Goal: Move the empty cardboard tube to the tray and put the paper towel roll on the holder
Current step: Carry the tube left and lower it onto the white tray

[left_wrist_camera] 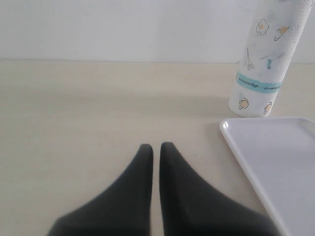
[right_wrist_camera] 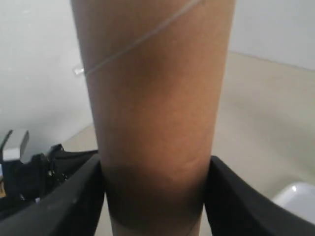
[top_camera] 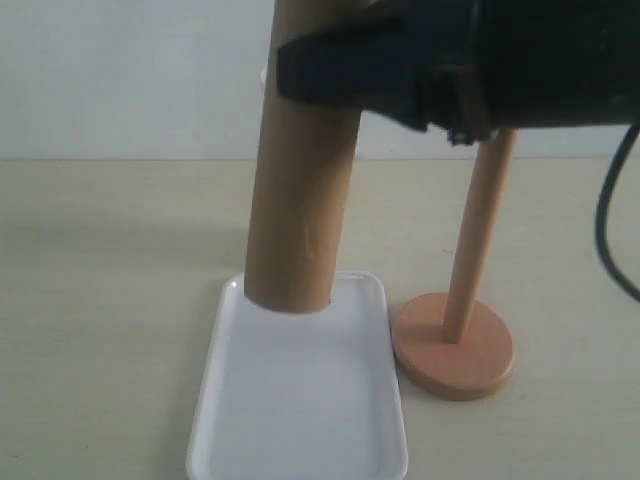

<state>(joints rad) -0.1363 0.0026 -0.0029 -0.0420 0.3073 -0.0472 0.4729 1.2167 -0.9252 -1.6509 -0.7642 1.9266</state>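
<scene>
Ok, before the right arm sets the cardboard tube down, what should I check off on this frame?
1. Grip: the right gripper has a finger on each side of the cardboard tube: ok.
2. The tube's lower end lines up with the far end of the white tray: ok.
3. Gap between tube end and tray: cannot tell.
4. The tray's visible floor is bare: ok.
5. The wooden holder stands upright beside the tray, its post bare: ok.
6. The paper towel roll stands upright by the tray's corner, but the left gripper is shut and empty, not ready to take it: not ok.
</scene>
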